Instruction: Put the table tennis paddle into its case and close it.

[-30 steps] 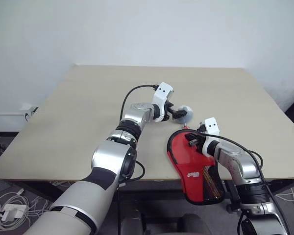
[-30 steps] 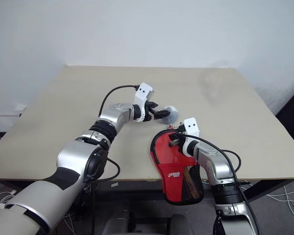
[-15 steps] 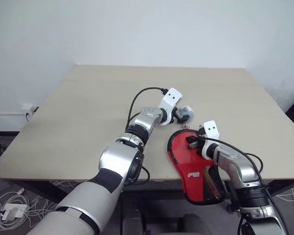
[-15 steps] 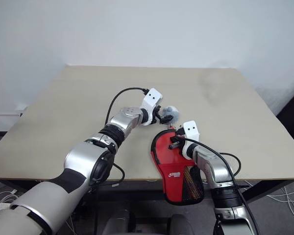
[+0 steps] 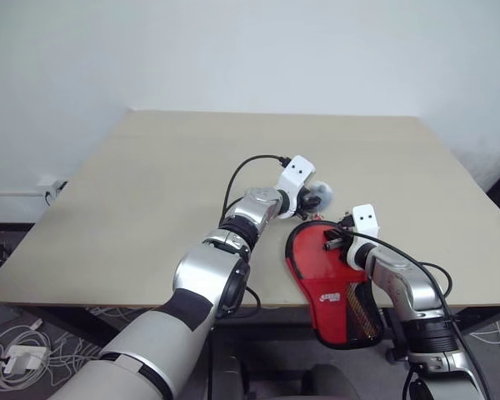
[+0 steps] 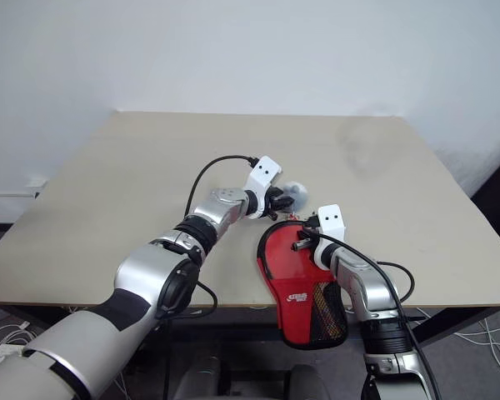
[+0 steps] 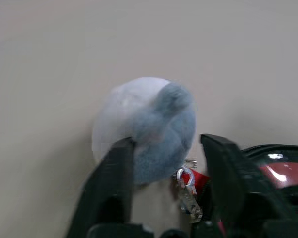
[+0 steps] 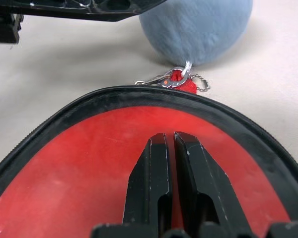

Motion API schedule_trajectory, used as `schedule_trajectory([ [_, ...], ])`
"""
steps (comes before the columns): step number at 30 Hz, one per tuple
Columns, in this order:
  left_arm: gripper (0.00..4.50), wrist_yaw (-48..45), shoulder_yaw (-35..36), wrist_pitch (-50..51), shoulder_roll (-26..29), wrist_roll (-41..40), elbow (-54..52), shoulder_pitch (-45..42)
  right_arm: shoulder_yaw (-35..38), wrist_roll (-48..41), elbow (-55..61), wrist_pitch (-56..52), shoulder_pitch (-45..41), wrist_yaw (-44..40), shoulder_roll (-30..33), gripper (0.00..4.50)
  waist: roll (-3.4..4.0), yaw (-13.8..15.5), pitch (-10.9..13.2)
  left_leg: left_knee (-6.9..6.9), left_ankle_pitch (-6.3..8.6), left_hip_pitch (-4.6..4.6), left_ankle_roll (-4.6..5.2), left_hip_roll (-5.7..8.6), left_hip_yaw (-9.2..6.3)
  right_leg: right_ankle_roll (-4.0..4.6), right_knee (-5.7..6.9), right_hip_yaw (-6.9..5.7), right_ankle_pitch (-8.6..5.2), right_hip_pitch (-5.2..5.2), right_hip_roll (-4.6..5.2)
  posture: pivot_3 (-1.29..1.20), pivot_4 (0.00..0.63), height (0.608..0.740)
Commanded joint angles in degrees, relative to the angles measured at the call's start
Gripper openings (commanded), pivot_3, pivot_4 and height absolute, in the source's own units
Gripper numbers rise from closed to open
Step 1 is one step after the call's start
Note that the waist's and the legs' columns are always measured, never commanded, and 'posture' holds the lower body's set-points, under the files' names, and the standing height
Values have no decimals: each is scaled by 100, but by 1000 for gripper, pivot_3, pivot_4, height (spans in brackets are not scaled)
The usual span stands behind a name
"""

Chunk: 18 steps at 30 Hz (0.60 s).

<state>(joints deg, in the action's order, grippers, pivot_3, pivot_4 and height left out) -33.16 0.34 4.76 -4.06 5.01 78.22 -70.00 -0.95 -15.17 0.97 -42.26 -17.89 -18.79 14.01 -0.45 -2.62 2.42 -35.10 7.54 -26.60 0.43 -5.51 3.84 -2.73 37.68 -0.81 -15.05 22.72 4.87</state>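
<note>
The red case (image 5: 329, 283) lies at the counter's (image 5: 150, 183) near edge. The right fingers (image 8: 165, 163) press on it, clenched together. The left fingers (image 7: 114, 183) are near its zip pull (image 7: 186, 186), apart, at a grey-blue wad (image 7: 149, 129).

red case (image 5: 327, 275) edged black, mesh panel; pale grey-blue wad (image 7: 146, 129); beige table (image 5: 150, 183).

Left arm stretched forward across the body, wrist angled right and slightly down | left gripper (image 7: 166, 178) with black fingers (image 7: 111, 183) parted | right arm bent low at the near side, wrist turned left | right gripper (image 8: 170, 144) with fingers pressed together
</note>
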Motion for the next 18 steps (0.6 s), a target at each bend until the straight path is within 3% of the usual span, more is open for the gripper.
schedule_trajectory([
  [1, 1598, -309, -18, -67, 72, 31, -159, -57, 30, 17, 139, 72, -116, -42, 43, 270, 0, -1, 0, 0, 0, 0, 0, 0, 0, 0, 0, 0, 0, 0, 0, 0, 0, 740],
  [11, 1598, -929, -98, 13, 725, 11, -391, 259, 42, 50, -115, 137, -255, -52, 42, 270, 3, -4, -1, 1, 0, 1, 0, 0, 0, 1, 4, 0, 1, 2, -1, 0, 0, 740],
  [14, 2131, -1186, -143, 58, 757, -11, -512, 423, 5, 44, -134, 136, -347, -63, 10, 270, 3, 5, -1, -3, 0, 1, 0, 0, 0, 1, 3, -1, 1, -3, 1, 0, 0, 740],
  [18, 3448, -1523, -225, 104, 745, -14, -755, 605, 63, 3, -79, 162, -424, -49, -8, 270, 2, -2, 0, -5, 0, 0, 0, 0, 0, 5, 3, -1, 3, -4, 1, 0, 0, 740],
])
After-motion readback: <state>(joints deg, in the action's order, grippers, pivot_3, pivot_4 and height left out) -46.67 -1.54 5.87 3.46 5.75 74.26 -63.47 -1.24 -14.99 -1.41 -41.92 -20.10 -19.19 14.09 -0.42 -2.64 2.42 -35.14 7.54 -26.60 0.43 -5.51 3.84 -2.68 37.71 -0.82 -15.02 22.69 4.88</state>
